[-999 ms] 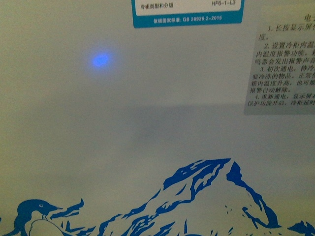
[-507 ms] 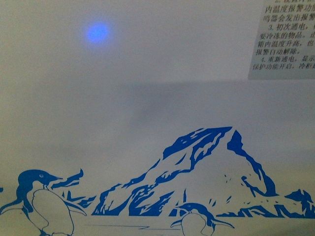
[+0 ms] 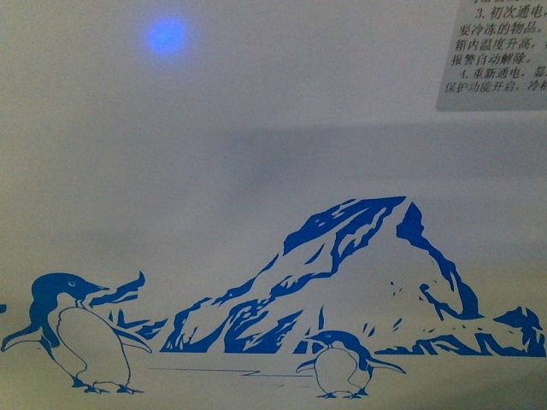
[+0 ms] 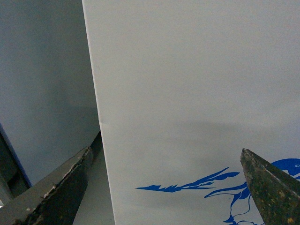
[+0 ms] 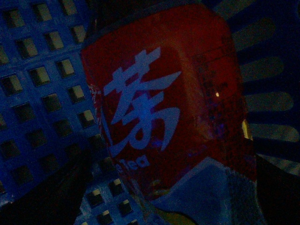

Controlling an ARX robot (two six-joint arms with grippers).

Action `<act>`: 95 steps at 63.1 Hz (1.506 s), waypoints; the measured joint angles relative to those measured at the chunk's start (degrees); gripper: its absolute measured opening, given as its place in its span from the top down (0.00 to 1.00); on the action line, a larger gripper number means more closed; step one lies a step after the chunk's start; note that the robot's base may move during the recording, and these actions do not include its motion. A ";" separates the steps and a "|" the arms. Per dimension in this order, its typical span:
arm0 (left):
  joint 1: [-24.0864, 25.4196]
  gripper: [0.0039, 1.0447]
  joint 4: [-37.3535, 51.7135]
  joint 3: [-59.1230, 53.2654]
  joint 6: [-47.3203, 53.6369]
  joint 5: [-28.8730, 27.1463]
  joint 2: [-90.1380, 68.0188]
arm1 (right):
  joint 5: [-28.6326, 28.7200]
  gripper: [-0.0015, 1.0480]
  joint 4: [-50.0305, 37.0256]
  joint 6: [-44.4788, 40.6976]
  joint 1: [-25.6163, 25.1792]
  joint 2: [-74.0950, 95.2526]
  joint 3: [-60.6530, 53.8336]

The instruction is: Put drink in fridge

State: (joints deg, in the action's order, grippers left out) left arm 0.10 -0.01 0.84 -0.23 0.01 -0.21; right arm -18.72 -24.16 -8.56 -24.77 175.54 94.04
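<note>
My right end effector is the nearer one. The drink fills the middle of the right wrist frame, directly in front of it. The bottle's long axis runs roughly from frame top to bottom with a slight lean, against the blue crate. That view is dim, so I cannot tell whether I grip the bottle. My left end effector is spread and empty, facing the fridge wall, whose penguin picture fills the front view.
</note>
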 joint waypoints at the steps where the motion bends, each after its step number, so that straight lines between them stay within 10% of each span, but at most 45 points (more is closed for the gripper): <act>1: 0.00 0.08 0.00 0.00 0.00 0.00 0.02 | -0.11 0.07 0.11 0.13 0.00 0.09 0.17; 34: 0.00 0.08 0.00 0.00 0.00 0.00 0.02 | -1.29 0.07 4.46 3.72 -0.76 3.50 6.56; 68: 0.00 0.08 0.00 0.00 0.00 0.00 0.02 | 5.51 0.61 5.25 7.76 -0.42 0.44 1.73; 95: 0.00 0.08 0.00 0.00 0.00 0.00 0.02 | 15.56 0.63 1.64 12.63 3.50 -17.03 -18.47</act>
State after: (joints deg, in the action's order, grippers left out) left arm 0.10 -0.01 0.84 -0.23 0.01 -0.19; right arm -3.16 -22.52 4.08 -21.28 158.52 75.57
